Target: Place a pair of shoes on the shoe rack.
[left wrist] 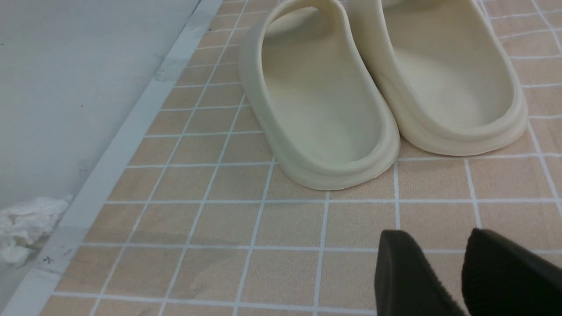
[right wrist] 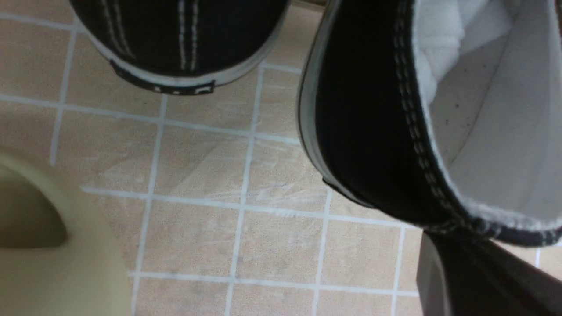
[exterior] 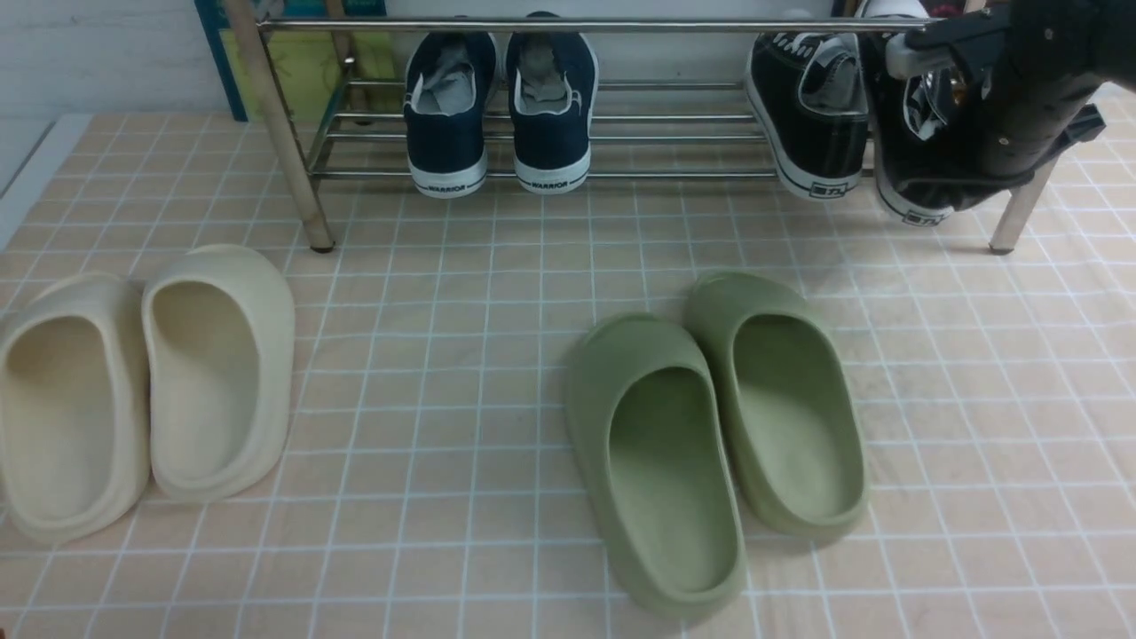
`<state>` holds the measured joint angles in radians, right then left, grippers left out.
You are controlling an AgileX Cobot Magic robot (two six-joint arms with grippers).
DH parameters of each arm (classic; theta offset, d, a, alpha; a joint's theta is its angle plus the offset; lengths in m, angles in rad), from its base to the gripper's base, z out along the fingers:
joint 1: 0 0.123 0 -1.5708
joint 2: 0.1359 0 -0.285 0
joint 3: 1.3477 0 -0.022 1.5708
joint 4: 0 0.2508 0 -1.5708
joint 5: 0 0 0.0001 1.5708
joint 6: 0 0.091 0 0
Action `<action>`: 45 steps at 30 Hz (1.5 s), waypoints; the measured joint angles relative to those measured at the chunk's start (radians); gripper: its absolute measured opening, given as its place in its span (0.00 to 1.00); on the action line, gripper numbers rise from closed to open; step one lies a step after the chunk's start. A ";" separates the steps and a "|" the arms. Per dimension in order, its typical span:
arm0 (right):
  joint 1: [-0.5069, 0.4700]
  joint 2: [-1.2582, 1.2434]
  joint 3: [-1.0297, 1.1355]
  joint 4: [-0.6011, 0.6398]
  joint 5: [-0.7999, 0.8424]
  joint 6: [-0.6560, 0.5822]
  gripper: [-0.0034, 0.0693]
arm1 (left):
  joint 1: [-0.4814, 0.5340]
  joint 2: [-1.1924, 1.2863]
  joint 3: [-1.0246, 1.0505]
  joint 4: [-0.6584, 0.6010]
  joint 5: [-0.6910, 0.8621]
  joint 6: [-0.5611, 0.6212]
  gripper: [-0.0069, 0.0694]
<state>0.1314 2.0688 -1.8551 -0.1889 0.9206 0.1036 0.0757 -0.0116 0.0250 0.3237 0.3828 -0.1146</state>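
The shoe rack [exterior: 568, 25] of shiny steel tubes stands at the back. One black sneaker [exterior: 812, 115] rests on its lower bars at the right, heel toward me. My right gripper [exterior: 932, 67] is shut and empty, against the heel of the second black sneaker [exterior: 905, 169] at the rack's right end, beside the first. In the right wrist view the second sneaker [right wrist: 369, 131] is just above the shut dark fingers [right wrist: 474, 281], with the other sneaker's heel [right wrist: 184, 35] next to it. My left gripper [left wrist: 439, 239] is open and empty over the tiles, out of the front view.
Two navy "WARRIOR" sneakers [exterior: 497, 106] sit on the rack's left half. Olive green slippers [exterior: 710, 426] lie on the tiled mat in front, cream slippers [exterior: 142, 382] at the left, close ahead of my left gripper [left wrist: 316, 101]. The mat's edge and grey floor [left wrist: 66, 109] lie beyond them.
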 joint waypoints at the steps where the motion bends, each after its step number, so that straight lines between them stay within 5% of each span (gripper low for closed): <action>1: 0.000 -0.006 -0.014 0.001 0.020 0.003 0.02 | 0.000 0.000 0.000 0.000 0.000 0.000 0.40; 22: 0.000 -0.121 -0.030 0.017 0.124 -0.054 0.03 | 0.000 0.000 0.000 0.000 0.000 0.000 0.40; 29: 0.000 -0.338 0.024 0.153 0.133 -0.153 0.03 | 0.000 0.000 0.000 0.000 0.000 0.000 0.40; 45: 0.000 -1.145 0.719 0.326 -0.142 -0.199 0.04 | 0.000 0.000 0.000 0.000 0.000 0.000 0.40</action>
<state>0.1314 0.9238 -1.1365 0.1370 0.7789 -0.0951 0.0757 -0.0116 0.0250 0.3237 0.3828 -0.1146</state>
